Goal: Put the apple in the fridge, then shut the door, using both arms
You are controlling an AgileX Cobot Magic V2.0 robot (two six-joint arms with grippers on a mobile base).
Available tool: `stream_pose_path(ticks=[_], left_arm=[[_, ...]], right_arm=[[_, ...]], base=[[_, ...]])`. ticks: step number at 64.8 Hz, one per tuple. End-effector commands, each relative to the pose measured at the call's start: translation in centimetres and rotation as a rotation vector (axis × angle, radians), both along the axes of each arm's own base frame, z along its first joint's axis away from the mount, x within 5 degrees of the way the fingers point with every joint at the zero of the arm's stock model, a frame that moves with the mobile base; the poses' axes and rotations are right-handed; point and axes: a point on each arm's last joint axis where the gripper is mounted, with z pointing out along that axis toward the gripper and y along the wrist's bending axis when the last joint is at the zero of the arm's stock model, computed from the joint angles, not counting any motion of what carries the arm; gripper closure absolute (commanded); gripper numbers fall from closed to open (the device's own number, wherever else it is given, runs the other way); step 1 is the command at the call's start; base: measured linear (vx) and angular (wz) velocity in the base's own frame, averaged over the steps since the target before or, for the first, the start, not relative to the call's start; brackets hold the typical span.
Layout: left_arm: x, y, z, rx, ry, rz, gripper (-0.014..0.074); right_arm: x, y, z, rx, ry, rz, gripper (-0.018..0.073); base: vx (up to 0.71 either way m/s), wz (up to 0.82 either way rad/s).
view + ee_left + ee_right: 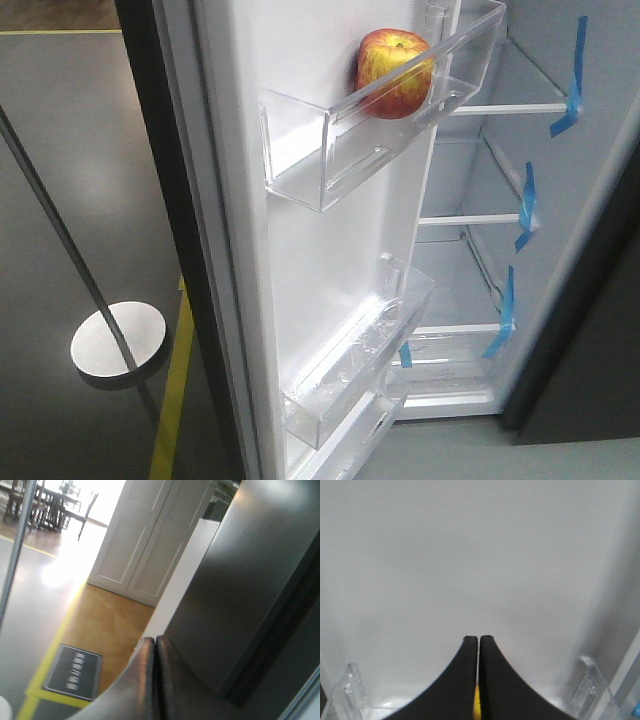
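resting apple [396, 72]: front view; red and yellow, it sits in the top clear bin [330, 150] on the door's white inner side, at the bin's far end.
door [330, 260]: front view; swung open, liner facing the camera, with two more clear bins [350, 370] lower down.
fridge [600, 200]: front view; open, with white shelves [505, 107] and blue tape [573, 80] strips where they meet the right wall.
floor [60, 200]: front view; dark grey, with a yellow line [172, 400] and a round metal base [118, 338] carrying a thin pole.
left fingers [145, 680]: left wrist view; pressed together with nothing between them, just beside a dark grey panel [240, 580]; cannot tell if they touch it.
background: left wrist view; white double doors [145, 540], wooden floor, and a dark floor sign [74, 672] by yellow tape.
right fingers [460, 680]: right wrist view; closed tip to tip, pointing at a white liner wall [480, 555], with clear bin corners [345, 690] on either side.
yellow sliver [476, 705]: right wrist view; low in the slit between the fingers, too little to identify.
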Motion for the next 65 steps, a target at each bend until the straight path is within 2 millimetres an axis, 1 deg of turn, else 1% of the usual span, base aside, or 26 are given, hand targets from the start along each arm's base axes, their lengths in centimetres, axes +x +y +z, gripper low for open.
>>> stream_pose_path(ticks=[1, 6, 11, 13, 14, 18, 19, 21, 24, 29, 30, 33, 37, 40, 46, 50, 54, 59, 65], left_arm=[[-0.3, 0.2, 1.6, -0.175, -0.11, 0.009, 0.0603], [-0.3, 0.3, 1.5, -0.275, -0.106, 0.002, 0.0603], [-0.3, 0.3, 1.5, -0.36, -0.104, -0.003, 0.0603], [-0.3, 0.3, 1.5, -0.389, -0.103, -0.005, 0.0603], [-0.3, 0.3, 1.5, -0.406, -0.102, -0.006, 0.0603], [-0.3, 0.3, 1.5, -0.493, -0.099, -0.011, 0.0603], [-0.3, 0.3, 1.5, -0.513, -0.098, -0.012, 0.0603], [-0.3, 0.3, 1.5, -0.554, -0.097, -0.015, 0.0603], [-0.3, 0.4, 1.5, -0.616, -0.094, -0.019, 0.0603], [-0.3, 0.4, 1.5, -0.704, -0.089, -0.025, 0.0603], [-0.3, 0.4, 1.5, -0.719, -0.089, -0.027, 0.0603], [-0.3, 0.4, 1.5, -0.771, -0.086, -0.031, 0.0603], [-0.3, 0.3, 1.5, -0.83, -0.08, -0.039, 0.0603], [-0.4, 0.3, 1.8, -0.862, -0.079, -0.05, 0.0603], [-0.7, 0.0, 3.4, -0.851, -0.103, -0.092, 0.0603], [-1.3, 0.0, 5.3, -0.812, -0.158, -0.112, 0.0603], [-1.9, 0.1, 7.3, -0.76, -0.225, -0.119, 0.0603], [-2.6, 0.4, 9.7, -0.697, -0.308, -0.105, 0.0603], [-2.4, 0.4, 11.9, -0.674, -0.313, -0.105, 0.0603]], right_arm=[[-2.5, -0.5, 1.7, 0.025, -0.068, -0.056, 0.0564], [-3.5, -0.8, 1.2, 0.024, -0.071, -0.092, 0.0564], [-4.2, -1.0, -0.4, 0.031, -0.043, -0.124, 0.0564], [-4.9, -1.1, -0.9, 0.028, -0.045, -0.132, 0.0564], [-4.9, -1.2, -1.6, 0.025, -0.03, -0.137, 0.0564], [-6.0, -1.3, -3.1, 0.024, -0.022, -0.156, 0.0564], [-6.7, -1.4, -3.3, 0.024, -0.029, -0.161, 0.0564], [-7.2, -1.4, -4.4, 0.019, -0.017, -0.171, 0.0564], [-8.4, -1.6, -5.5, 0.014, -0.02, -0.186, 0.0564], [-10.9, -1.9, -7.4, 0.007, -0.034, -0.215, 0.0564], [-11.2, -1.9, -8.1, 0.001, -0.024, -0.22, 0.0564], [-12.5, -2.1, -9.3, -0.013, -0.028, -0.235, 0.0564], [-14.8, -2.2, -10.9, -0.026, -0.039, -0.247, 0.0564], [-16.2, -2.3, -12.6, -0.032, -0.03, -0.246, 0.0564], [-18.8, -2.3, -14.9, -0.031, -0.044, -0.246, 0.0564], [-20.6, -2.4, -16.1, -0.025, -0.076, -0.249, 0.0564], [-21.9, -2.4, -17.0, -0.021, -0.105, -0.253, 0.0564], [-23.1, -2.5, -17.3, -0.006, -0.157, -0.267, 0.0564], [-24.1, -2.8, -16.8, 0.026, -0.229, -0.296, 0.0564]], base=[[0.0, 0.0], [0.0, 0.0], [0.0, 0.0], [0.0, 0.0], [0.0, 0.0], [0.0, 0.0], [0.0, 0.0], [0.0, 0.0], [0.0, 0.0], [0.0, 0.0], [0.0, 0.0], [0.0, 0.0], [0.0, 0.0], [0.0, 0.0], [0.0, 0.0], [0.0, 0.0], [0.0, 0.0], [0.0, 0.0], [0.0, 0.0]])
